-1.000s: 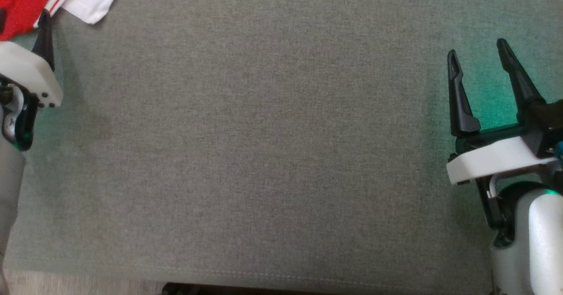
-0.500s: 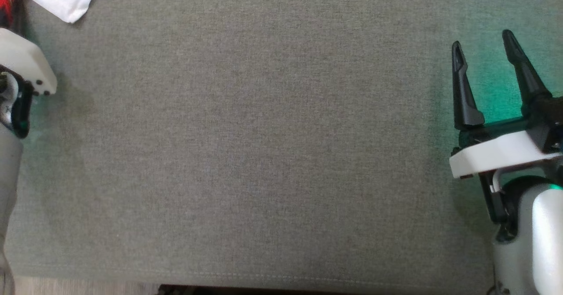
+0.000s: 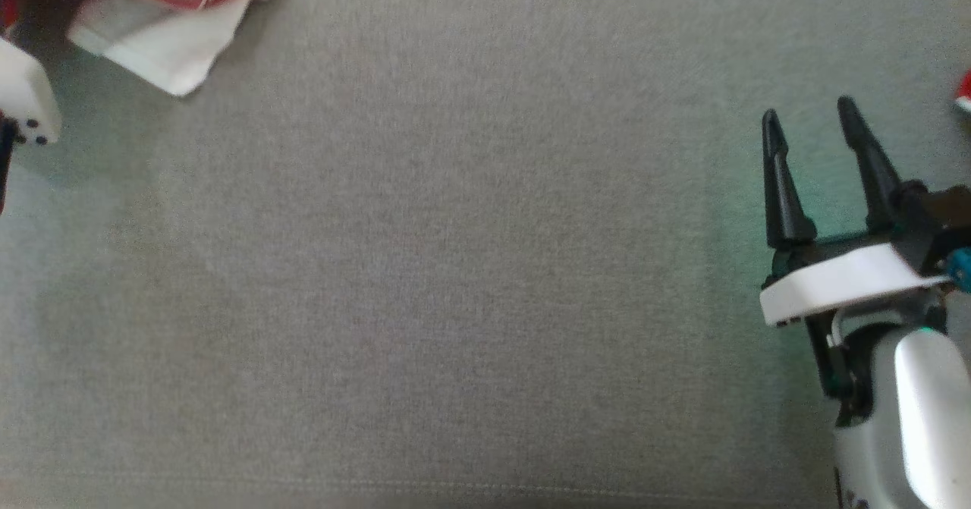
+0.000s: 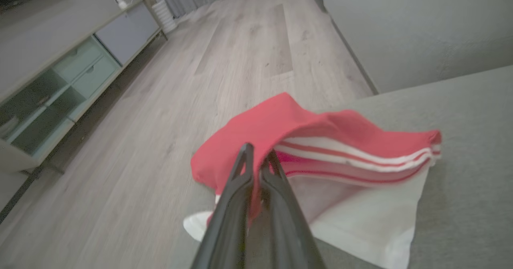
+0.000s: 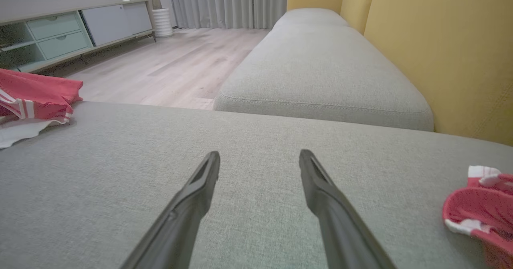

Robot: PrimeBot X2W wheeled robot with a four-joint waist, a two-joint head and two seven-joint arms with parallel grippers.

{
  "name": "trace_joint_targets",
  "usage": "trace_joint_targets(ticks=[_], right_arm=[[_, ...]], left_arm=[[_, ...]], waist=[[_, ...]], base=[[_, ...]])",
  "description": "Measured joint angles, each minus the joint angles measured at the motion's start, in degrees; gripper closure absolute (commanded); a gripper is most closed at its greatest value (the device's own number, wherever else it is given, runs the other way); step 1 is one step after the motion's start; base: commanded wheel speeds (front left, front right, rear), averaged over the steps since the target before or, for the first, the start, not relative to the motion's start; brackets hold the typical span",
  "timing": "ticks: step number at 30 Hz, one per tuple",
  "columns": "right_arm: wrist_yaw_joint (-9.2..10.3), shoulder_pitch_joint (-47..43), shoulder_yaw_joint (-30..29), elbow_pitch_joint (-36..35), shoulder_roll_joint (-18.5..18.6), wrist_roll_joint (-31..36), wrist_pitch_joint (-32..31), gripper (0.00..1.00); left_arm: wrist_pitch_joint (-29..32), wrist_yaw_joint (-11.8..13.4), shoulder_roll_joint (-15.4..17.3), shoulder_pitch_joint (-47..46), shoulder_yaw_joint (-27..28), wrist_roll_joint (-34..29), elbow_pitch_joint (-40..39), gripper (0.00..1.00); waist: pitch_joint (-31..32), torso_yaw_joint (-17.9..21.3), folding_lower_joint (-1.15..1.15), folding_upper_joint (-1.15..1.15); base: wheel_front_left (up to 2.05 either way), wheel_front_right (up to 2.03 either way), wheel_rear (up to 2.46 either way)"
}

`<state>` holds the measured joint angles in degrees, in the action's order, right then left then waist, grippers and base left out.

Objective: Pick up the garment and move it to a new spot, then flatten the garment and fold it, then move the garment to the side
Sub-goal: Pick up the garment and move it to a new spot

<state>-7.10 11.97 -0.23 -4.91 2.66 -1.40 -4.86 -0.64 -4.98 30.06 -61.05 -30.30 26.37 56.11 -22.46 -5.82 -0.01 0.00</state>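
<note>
The left gripper is pinching the garment by its red edge, fingers nearly together, apparently to lift it from the cushion's far left corner. The right gripper is hovering with fingers wide, standing clear of the cloth.

The sofa seat is covered in matt, coarse-woven cloth. The garment is of smooth, soft cloth. Matt dark plastic is seen on the right end effector; the floor is laid in matt wood.
</note>
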Motion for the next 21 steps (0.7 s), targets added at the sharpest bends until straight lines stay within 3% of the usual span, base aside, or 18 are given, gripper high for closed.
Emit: trace_joint_targets(ticks=[8,15,21], right_arm=[[0.0,-5.3,0.5,8.0,0.0,-5.2,4.1,0.0],[0.0,-9.8,0.7,11.4,-0.1,-6.8,5.9,0.0],[0.0,-11.3,-0.5,12.4,-0.1,-7.6,6.5,0.0]], left_arm=[[3.3,-1.4,0.0,-0.9,-4.9,-1.8,-5.1,1.0],[5.5,-2.2,-1.2,-1.2,-8.6,-1.7,-11.4,1.0],[4.2,-2.6,-6.4,-4.9,-10.8,-0.6,-17.9,1.0]], waist=[[11.2,2.4,-0.01,0.0],[20.5,7.1,-0.03,0.0],[24.3,12.9,-0.01,0.0]], base=[[0.0,0.0,0.0],[0.0,0.0,0.0],[0.0,0.0,0.0]])
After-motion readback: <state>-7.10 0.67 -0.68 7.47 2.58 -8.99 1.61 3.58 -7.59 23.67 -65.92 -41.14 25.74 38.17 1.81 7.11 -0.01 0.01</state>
